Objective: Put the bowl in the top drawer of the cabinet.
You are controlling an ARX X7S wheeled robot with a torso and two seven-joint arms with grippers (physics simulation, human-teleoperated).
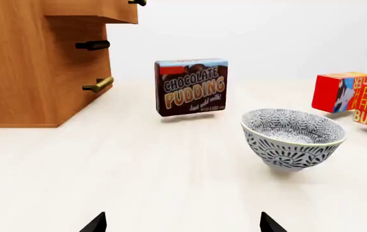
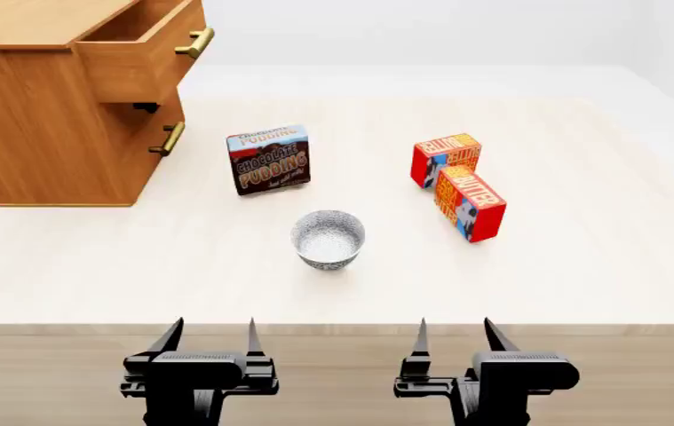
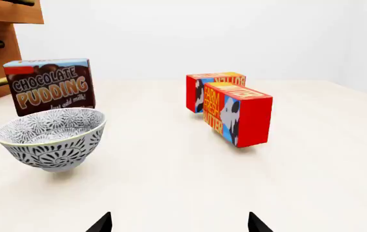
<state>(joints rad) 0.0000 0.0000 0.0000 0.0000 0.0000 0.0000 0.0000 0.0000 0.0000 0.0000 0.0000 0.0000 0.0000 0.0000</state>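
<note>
The bowl (image 2: 329, 239) (image 1: 293, 137) (image 3: 52, 137), white with a grey-blue pattern, stands upright in the middle of the table. The cabinet (image 2: 46, 106) (image 1: 22, 67) of light brown wood stands at the far left. Its top drawer (image 2: 141, 53) is pulled out, brass bar handle facing right; its lower edge shows as the top drawer (image 1: 115, 12) in the left wrist view. My left gripper (image 2: 210, 335) (image 1: 183, 223) hangs open at the near table edge, left of the bowl. My right gripper (image 2: 454, 334) (image 3: 179, 223) is open too, right of the bowl. Both hold nothing.
A chocolate pudding box (image 2: 269, 159) (image 1: 191, 87) (image 3: 49, 86) stands upright between cabinet and bowl. Two red butter boxes (image 2: 461, 182) (image 3: 231, 108) (image 1: 354, 96) lie right of the bowl. The lower drawer's brass handle (image 2: 172, 138) sticks out from the cabinet front.
</note>
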